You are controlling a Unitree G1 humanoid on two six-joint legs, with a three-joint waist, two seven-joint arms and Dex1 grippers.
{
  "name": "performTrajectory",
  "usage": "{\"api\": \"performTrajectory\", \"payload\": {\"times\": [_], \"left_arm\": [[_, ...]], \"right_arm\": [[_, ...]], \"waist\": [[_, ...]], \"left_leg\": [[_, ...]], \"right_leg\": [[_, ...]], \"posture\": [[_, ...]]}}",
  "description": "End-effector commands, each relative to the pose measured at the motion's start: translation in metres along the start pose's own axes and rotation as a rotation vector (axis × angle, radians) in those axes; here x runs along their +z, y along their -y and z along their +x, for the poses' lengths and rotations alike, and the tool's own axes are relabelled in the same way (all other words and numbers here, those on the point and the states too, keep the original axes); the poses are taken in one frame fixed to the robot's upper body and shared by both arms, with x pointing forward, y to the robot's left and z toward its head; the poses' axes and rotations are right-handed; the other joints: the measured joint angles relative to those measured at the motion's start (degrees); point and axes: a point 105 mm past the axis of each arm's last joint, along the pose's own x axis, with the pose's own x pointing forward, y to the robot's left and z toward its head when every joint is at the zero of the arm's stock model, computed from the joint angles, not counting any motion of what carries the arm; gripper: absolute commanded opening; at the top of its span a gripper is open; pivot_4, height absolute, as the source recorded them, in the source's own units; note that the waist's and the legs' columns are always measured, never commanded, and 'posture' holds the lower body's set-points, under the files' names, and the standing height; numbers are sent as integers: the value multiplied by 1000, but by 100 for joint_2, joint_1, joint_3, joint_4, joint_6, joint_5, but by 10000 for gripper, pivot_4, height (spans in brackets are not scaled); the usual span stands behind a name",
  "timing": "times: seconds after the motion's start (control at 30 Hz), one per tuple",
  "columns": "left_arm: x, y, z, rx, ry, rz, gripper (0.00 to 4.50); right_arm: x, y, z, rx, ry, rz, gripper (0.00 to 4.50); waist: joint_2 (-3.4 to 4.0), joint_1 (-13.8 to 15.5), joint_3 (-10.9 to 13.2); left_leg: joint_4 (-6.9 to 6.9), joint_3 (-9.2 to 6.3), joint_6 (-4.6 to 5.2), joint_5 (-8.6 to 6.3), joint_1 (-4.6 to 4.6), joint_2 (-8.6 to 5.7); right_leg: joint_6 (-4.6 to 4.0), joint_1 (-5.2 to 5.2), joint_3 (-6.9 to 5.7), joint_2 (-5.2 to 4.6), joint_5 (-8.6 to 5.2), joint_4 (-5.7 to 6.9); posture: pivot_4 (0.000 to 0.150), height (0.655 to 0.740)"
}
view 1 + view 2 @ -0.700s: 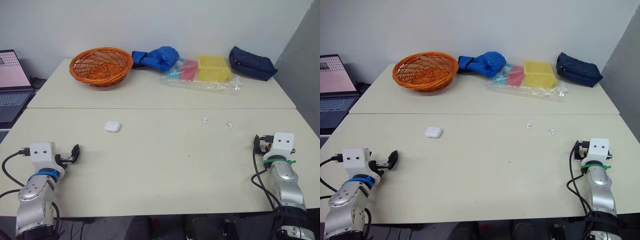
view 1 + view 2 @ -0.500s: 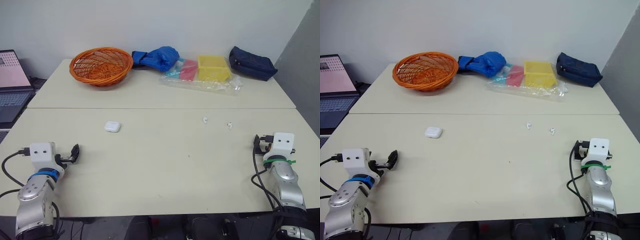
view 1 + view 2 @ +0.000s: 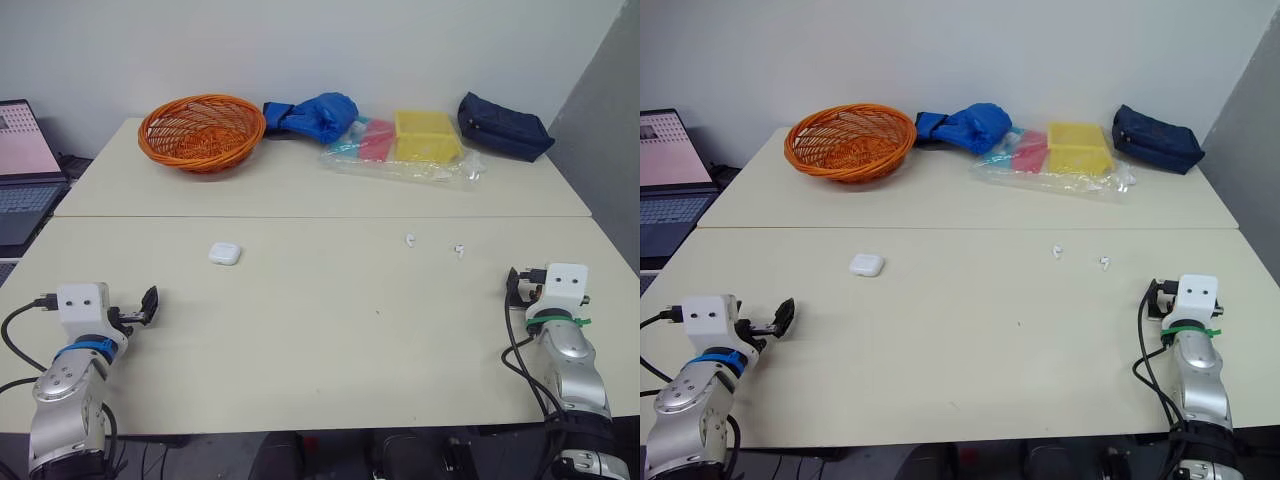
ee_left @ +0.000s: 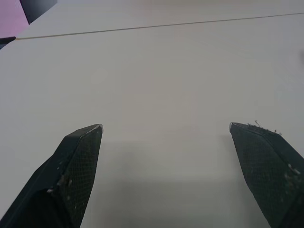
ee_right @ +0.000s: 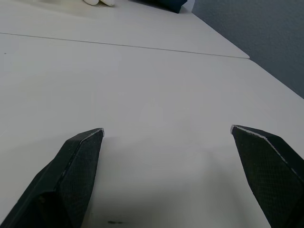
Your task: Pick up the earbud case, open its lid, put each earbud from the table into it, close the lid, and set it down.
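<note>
A white earbud case [image 3: 224,253] lies shut on the near table, left of centre. Two small white earbuds lie to the right, one [image 3: 409,240] nearer the middle and another [image 3: 459,250] beside it. My left gripper [image 3: 150,305] rests low at the near left edge, well short of the case, and the left wrist view shows its fingers [image 4: 76,161] spread wide over bare tabletop. At the near right edge sits my right gripper [image 3: 514,287], also open, its fingers [image 5: 78,161] apart with nothing between them.
On the far table stand an orange wicker basket [image 3: 201,130], a blue cloth bundle [image 3: 315,115], a plastic bag with yellow and red boxes [image 3: 410,143] and a dark blue pouch [image 3: 503,126]. A laptop [image 3: 22,165] sits off the left edge.
</note>
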Motion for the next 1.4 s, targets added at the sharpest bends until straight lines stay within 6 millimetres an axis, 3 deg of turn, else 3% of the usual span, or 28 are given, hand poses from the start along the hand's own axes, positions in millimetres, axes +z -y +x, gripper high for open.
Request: {"api": "performTrajectory", "payload": {"times": [0.03,0.17,0.27,0.33,0.43,0.7,0.93,1.4], "left_arm": [[26,-2,-5,-19,86,-10,44794],[41,11,-10,-104,147,-45,44794],[47,59,-8,-332,121,-59,44794],[47,72,-5,-389,98,-66,44794],[43,88,6,-436,51,-54,44794],[30,92,32,-367,-3,-66,44794],[22,97,43,-350,-3,-61,44794],[30,119,71,-415,8,-44,44794]], "right_arm": [[21,0,3,17,76,-10,45000],[29,-8,3,68,105,-38,45000],[71,-73,0,493,189,-37,45000],[84,-93,-6,649,212,-47,45000],[112,-135,-33,1031,239,-23,45000],[143,-181,-95,1613,212,-75,45000],[152,-190,-110,1705,201,-108,45000],[158,-186,-97,1652,201,-127,45000]], "waist": [[0,0,0],[0,-1,0],[4,-16,2],[5,-41,3],[3,-32,2],[3,3,3],[2,12,3],[2,16,3]], "left_leg": [[0,0,0,0,0,0],[0,1,0,0,1,1],[1,1,0,0,2,-1],[2,1,1,1,16,-4],[2,-3,5,3,35,-8],[-6,-17,5,1,39,-6],[-4,-21,4,1,38,-2],[-3,-15,5,1,36,-9]], "right_leg": [[0,0,0,0,0,0],[0,0,0,0,0,0],[1,-1,-1,2,1,1],[5,4,8,4,6,4],[5,30,-5,16,11,0],[-23,45,-17,23,-8,-6],[-24,46,-19,16,-8,-6],[-18,46,-29,11,-5,-7]], "posture": [[1500,7400],[1500,7400],[1500,7400],[1500,7400],[1500,7400],[1500,7400],[1500,7400],[1500,7400]]}}
